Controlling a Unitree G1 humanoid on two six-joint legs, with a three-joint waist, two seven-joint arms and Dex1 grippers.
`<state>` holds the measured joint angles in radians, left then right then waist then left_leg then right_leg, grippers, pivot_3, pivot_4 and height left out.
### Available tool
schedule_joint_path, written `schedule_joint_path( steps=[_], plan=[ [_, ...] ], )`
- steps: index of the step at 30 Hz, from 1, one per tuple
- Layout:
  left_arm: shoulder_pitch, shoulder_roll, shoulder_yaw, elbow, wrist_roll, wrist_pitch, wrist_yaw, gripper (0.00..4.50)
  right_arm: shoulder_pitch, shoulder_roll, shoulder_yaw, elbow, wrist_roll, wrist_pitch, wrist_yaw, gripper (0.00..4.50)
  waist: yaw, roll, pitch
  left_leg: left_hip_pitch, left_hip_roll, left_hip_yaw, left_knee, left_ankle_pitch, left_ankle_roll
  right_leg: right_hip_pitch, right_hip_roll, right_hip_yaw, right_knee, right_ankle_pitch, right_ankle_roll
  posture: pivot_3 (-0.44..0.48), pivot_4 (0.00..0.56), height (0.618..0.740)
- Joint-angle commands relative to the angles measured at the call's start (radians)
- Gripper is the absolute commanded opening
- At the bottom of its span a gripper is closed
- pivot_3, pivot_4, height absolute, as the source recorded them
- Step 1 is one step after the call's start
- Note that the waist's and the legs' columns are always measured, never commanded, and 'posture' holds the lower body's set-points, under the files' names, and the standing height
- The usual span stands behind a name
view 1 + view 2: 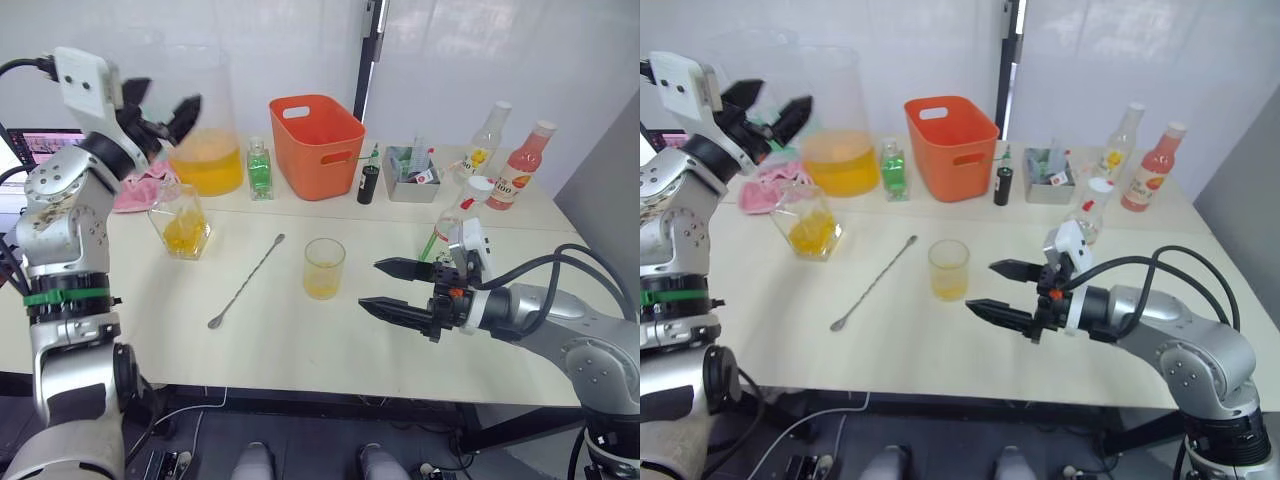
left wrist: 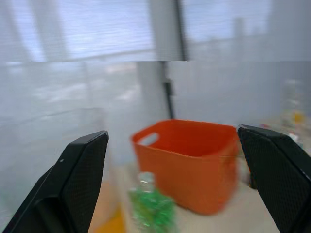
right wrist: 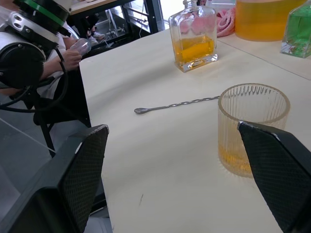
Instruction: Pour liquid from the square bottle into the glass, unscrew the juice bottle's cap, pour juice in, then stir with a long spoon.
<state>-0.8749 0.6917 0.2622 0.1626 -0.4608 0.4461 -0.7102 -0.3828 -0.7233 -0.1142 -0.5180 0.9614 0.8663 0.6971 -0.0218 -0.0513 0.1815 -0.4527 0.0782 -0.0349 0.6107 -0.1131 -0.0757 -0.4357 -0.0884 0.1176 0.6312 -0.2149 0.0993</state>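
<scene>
The glass [image 1: 324, 268], a ribbed tumbler with a little yellow liquid at its bottom, stands mid-table. My right gripper [image 1: 368, 284] hovers open just to its right and well above its height, fingers pointing at it and not touching. The juice bottle [image 1: 455, 215] with its white cap stands right behind that gripper. The long spoon [image 1: 246, 281] lies flat on the table left of the glass. Farther left stands the square bottle [image 1: 180, 222], holding amber liquid. My left gripper [image 1: 168, 100] is raised high above it, open and holding nothing.
Along the back stand a big beaker of orange liquid [image 1: 205, 150], a green bottle [image 1: 260, 170], an orange basket [image 1: 315, 130], a small dark bottle [image 1: 369, 183], a grey tray [image 1: 412, 170], a yellow-flower bottle [image 1: 485, 140] and a pink bottle [image 1: 522, 165]. A person's hand [image 3: 73, 53] shows beyond the table's left end.
</scene>
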Motion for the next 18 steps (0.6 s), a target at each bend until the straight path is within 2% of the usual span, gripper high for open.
schedule_joint_path(
  steps=[1,4,11,15,18],
  plan=[
    [0.100,0.041,-0.009,-0.133,-0.071,0.088,-0.092,4.47,-0.012,0.002,-0.010,-0.004,-0.037,-0.050,0.009,4.50,-0.005,0.000,0.000,0.000,0.000,0.000,0.000,0.000,0.000,0.000,0.000,0.000,0.000,-0.001,0.001,0.000,0.150,0.717],
    [0.257,0.058,-0.001,-0.251,-0.102,0.108,-0.138,4.47,0.016,0.021,0.001,-0.003,-0.125,-0.113,-0.026,4.50,-0.020,0.000,0.000,0.001,0.001,0.000,0.000,0.000,0.000,0.000,0.000,0.000,0.000,-0.002,0.001,0.000,0.150,0.717],
    [0.504,0.080,0.018,-0.296,-0.107,0.113,-0.175,4.47,0.125,0.057,-0.008,-0.001,-0.244,-0.211,-0.053,4.50,-0.021,0.000,0.000,0.003,0.000,0.001,-0.001,0.001,0.001,0.002,0.000,0.001,-0.001,-0.006,-0.005,0.000,0.150,0.717],
    [0.558,0.042,0.054,-0.216,-0.067,0.049,-0.113,4.47,0.213,0.068,-0.027,0.011,-0.307,-0.278,-0.059,4.50,-0.015,0.000,0.000,0.003,0.000,0.001,0.000,0.001,0.001,0.002,0.000,0.000,-0.001,-0.006,-0.006,0.000,0.150,0.717],
    [0.569,0.061,0.089,-0.096,-0.096,-0.023,-0.229,4.47,0.264,0.085,-0.051,0.025,-0.335,-0.322,-0.064,4.50,-0.019,0.000,0.000,0.008,0.000,0.002,-0.001,0.001,0.001,0.007,-0.001,0.000,-0.003,-0.006,-0.006,0.000,0.150,0.717]
  ],
)
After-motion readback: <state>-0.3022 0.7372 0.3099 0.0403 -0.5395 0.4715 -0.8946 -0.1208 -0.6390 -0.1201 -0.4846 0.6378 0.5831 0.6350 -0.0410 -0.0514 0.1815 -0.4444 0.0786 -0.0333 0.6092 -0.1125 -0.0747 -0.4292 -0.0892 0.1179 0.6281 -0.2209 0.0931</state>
